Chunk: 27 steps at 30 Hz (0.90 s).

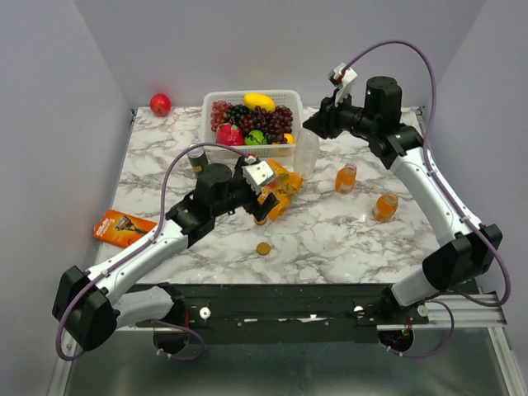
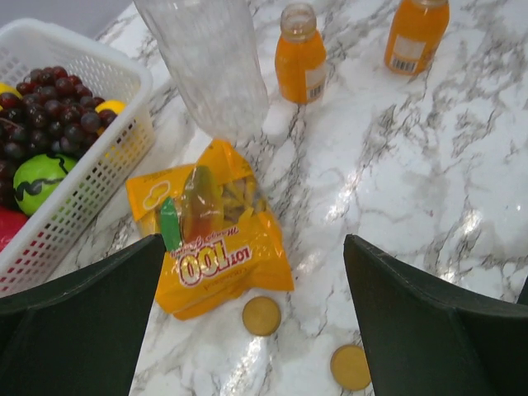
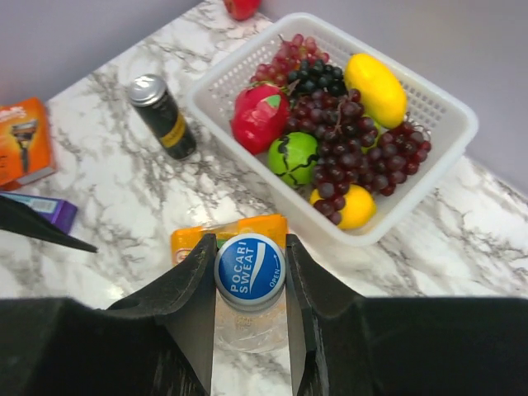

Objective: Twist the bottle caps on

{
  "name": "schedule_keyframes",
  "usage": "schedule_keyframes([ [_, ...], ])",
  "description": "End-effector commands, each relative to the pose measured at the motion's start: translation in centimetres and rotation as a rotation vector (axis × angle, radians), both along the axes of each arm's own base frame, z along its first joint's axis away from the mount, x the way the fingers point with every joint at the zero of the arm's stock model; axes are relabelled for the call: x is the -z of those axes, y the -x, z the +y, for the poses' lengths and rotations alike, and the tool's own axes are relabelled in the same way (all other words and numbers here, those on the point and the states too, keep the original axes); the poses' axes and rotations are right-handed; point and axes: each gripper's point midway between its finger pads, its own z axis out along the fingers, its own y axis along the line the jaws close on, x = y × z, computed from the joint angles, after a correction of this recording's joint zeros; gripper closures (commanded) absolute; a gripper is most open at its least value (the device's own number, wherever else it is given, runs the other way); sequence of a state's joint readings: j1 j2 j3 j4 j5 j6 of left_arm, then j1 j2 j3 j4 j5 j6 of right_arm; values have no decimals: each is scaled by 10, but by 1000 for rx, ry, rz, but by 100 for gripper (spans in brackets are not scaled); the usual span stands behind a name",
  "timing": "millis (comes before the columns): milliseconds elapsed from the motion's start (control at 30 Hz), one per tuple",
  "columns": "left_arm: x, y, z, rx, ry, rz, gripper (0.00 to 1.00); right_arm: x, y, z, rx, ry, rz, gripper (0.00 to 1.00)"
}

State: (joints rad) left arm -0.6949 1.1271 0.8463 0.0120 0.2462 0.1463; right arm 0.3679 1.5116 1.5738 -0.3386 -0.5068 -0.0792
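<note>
Squarely between tight fingers of the right gripper, the blue cap; left gripper wide open, empty.

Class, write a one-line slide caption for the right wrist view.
The right gripper pinches the blue Pocari Sweat cap atop the clear bottle, fruit basket beyond.

White basket of fruit, dark can near it, yellow snack bag, orange razor pack.

My arms have white links, black joints and looping purple cables; the right gripper is matte black.
</note>
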Motion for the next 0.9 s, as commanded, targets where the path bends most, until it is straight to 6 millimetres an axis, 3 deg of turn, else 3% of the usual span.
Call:
schedule_keyframes([
  [0, 51, 2, 40, -64, -152, 83, 1, 1, -37, -8, 29, 79, -118, 83],
  [67, 53, -3, 50, -92, -154, 94, 1, 5, -51, -12, 42, 93, -133, 83],
  [200, 49, -10, 60, -133, -157, 105, 1, 36, -86, -27, 94, 92, -62, 83],
  [367, 54, -17, 65, -172, -162, 137, 1, 50, -110, -43, 103, 65, -115, 81],
  [533, 55, -22, 67, -170, -201, 151, 1, 78, -118, -48, 95, 82, -119, 76],
  [867, 55, -36, 68, -184, -234, 160, 1, 100, -131, -51, 133, 52, -130, 69],
])
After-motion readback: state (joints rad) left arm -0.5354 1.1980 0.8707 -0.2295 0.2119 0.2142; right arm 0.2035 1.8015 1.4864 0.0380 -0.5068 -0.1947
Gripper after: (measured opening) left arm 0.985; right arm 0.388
